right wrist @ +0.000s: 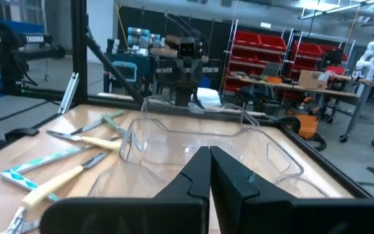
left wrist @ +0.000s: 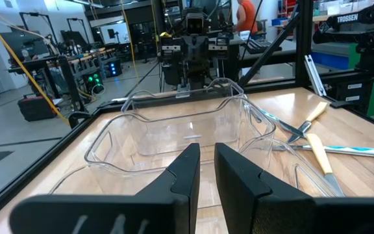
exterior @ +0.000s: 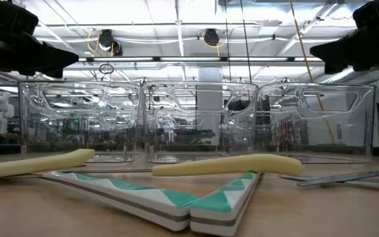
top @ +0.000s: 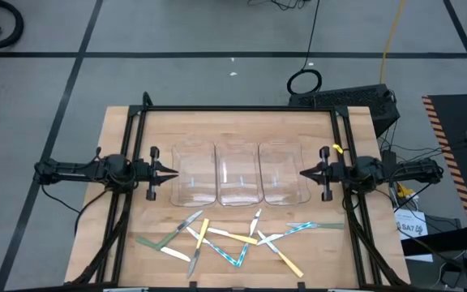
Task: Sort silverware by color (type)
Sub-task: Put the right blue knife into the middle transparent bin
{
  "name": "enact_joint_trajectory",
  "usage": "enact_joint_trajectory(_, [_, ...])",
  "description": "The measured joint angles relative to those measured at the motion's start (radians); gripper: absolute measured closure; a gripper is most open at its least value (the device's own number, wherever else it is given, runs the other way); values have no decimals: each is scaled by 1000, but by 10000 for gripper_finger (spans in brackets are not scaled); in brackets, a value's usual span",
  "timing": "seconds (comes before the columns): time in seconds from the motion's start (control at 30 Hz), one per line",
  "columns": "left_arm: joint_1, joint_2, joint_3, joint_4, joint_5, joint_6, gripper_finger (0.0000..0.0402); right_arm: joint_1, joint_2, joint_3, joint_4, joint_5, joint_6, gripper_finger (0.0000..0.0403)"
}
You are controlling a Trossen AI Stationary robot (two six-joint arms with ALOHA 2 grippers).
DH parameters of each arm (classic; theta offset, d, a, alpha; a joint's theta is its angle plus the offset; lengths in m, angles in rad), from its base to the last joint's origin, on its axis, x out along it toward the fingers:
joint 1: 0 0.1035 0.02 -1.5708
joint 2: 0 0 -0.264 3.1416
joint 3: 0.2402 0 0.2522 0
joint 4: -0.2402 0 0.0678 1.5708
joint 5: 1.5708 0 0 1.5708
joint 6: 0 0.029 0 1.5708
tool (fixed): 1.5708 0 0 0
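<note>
The silverware point(top: 233, 239) lies scattered flat on the wooden table near its near edge: yellow-handled pieces point(top: 203, 231), green-handled pieces point(top: 148, 242) and teal-patterned light-blue pieces point(top: 302, 227), several crossing one another. The low view shows yellow handles point(exterior: 229, 164) and patterned handles point(exterior: 143, 191) up close. My left gripper point(top: 175, 172) hovers slightly open at the left side of the row of bins, pointing right. My right gripper point(top: 302, 172) hovers shut at the right side, pointing left. Both are well off the silverware point(left wrist: 317, 140) point(right wrist: 70, 156).
Three clear plastic bins stand side by side mid-table: left point(top: 193, 174), middle point(top: 237, 174) and right point(top: 282, 174), between the two grippers. A black frame point(top: 242, 109) runs around the table. Bare wood shows along the far part of the table point(top: 233, 126).
</note>
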Motion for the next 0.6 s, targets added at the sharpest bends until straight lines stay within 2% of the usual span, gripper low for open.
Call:
enact_joint_trajectory(0.3, [0,0,-1,10,-3,0,346,0,91,144,14,0,8,401])
enact_joint_trajectory(0.6, [0,0,-1,13,-3,1,346,0,377,445,-117,0,78,401])
